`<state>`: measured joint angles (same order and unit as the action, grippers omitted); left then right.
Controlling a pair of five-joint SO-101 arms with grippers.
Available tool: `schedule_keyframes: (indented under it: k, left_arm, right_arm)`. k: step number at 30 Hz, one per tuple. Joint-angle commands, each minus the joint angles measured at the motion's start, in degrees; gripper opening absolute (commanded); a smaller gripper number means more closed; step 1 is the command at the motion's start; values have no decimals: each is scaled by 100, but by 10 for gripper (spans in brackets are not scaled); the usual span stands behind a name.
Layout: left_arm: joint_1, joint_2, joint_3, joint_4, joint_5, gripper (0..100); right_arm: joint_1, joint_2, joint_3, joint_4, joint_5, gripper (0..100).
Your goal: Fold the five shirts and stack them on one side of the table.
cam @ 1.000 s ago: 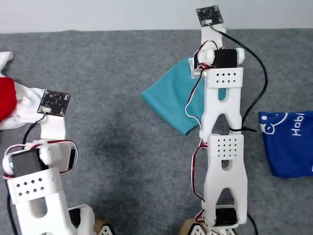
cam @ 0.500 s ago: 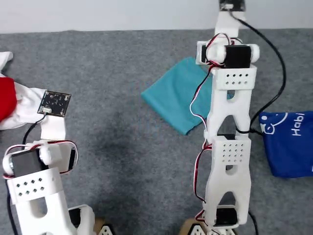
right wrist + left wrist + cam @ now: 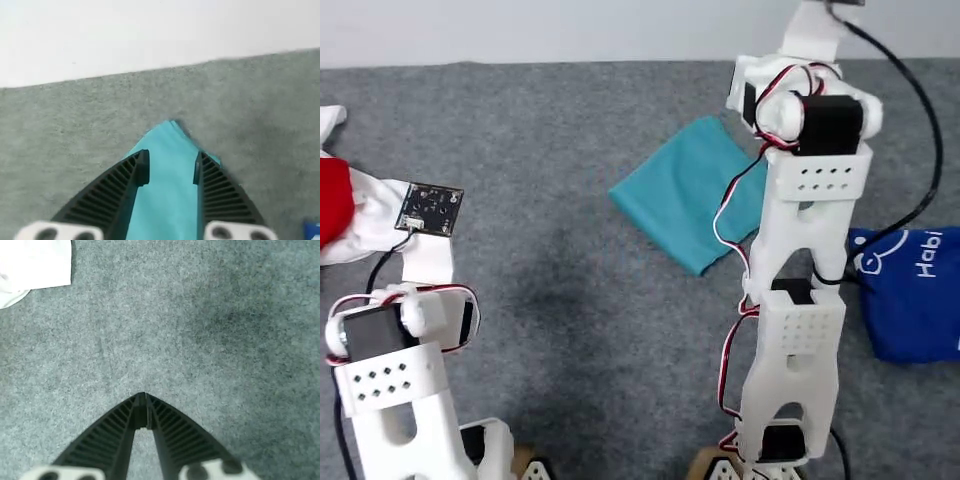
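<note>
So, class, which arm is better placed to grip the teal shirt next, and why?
Right. The right gripper, open, hangs over the teal shirt; the left gripper is shut over bare table, by the white shirt.

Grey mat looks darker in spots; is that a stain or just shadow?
Probably shadow: in the high view a soft-edged dark patch lies on the mat; in the left wrist view a similar smudge lies beyond the shut fingers.
</note>
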<state>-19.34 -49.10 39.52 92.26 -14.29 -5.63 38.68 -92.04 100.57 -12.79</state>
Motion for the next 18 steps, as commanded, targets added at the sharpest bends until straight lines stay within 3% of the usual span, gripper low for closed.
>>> schedule_keyframes:
  k: [1, 10, 14, 18]
  left_arm:
    - [-44, -114, -163, -123, -44, 3]
    - [-35, -114, -154, -123, -44, 3]
    - [-18, -114, -154, -123, -44, 3]
    - [-18, -114, -154, -123, -44, 3]
  right_arm:
    - [-4, -699, 527, 242, -510, 162]
    - [207, -1956, 3877, 198, -1688, 164]
    - [277, -1895, 4712, 189, -2119, 166]
    - [242, -1332, 4923, 180, -2409, 278]
